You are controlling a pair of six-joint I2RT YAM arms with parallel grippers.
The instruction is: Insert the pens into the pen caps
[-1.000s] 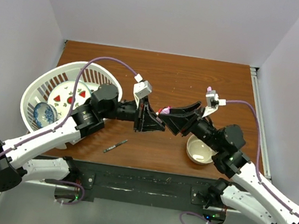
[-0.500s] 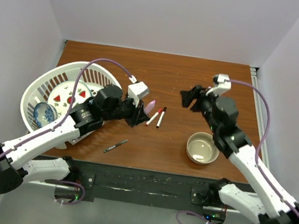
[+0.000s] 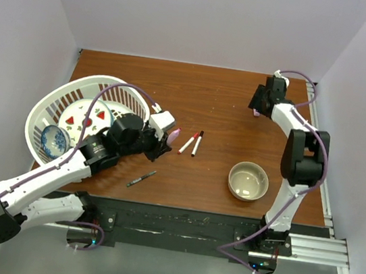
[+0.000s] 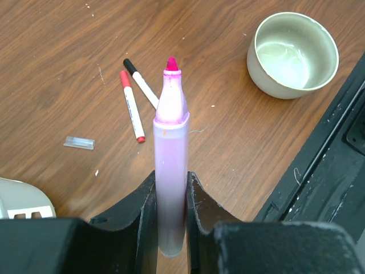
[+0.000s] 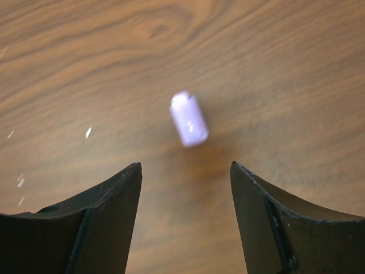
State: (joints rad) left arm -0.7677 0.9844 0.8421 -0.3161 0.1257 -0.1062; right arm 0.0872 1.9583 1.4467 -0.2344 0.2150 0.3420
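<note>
Left gripper [image 4: 171,178] is clenched on the pink pen [image 4: 171,131]. Its two matte black fingers [image 4: 145,200] press the smooth, translucent lilac barrel from both sides. The barrel is thick and round, with a collar that tapers to an uncapped magenta felt tip. It is held off the wood near the middle of the table [image 3: 224,88], just beside the basket.

Right gripper [image 5: 185,171] hangs released near the far right corner, its curved black fingers spread wide. The pale pink cap [image 5: 189,119] is on the grained brown wood just ahead of them, a stubby rounded cylinder touching neither finger. It is slightly blurred.

Two slim white pens sit side by side at the table's middle, almost touching. One has red ends [image 4: 131,108] and the other a black end [image 4: 141,83]. A tiny clear plastic piece [image 4: 78,142] lies near them. The thin dark grey pen [image 3: 142,178] lies closer to the near edge.

A glossy beige ceramic bowl [image 4: 292,54] stands toward the near right corner. A white slatted plastic basket [image 3: 48,101] at the left edge holds patterned crockery.
</note>
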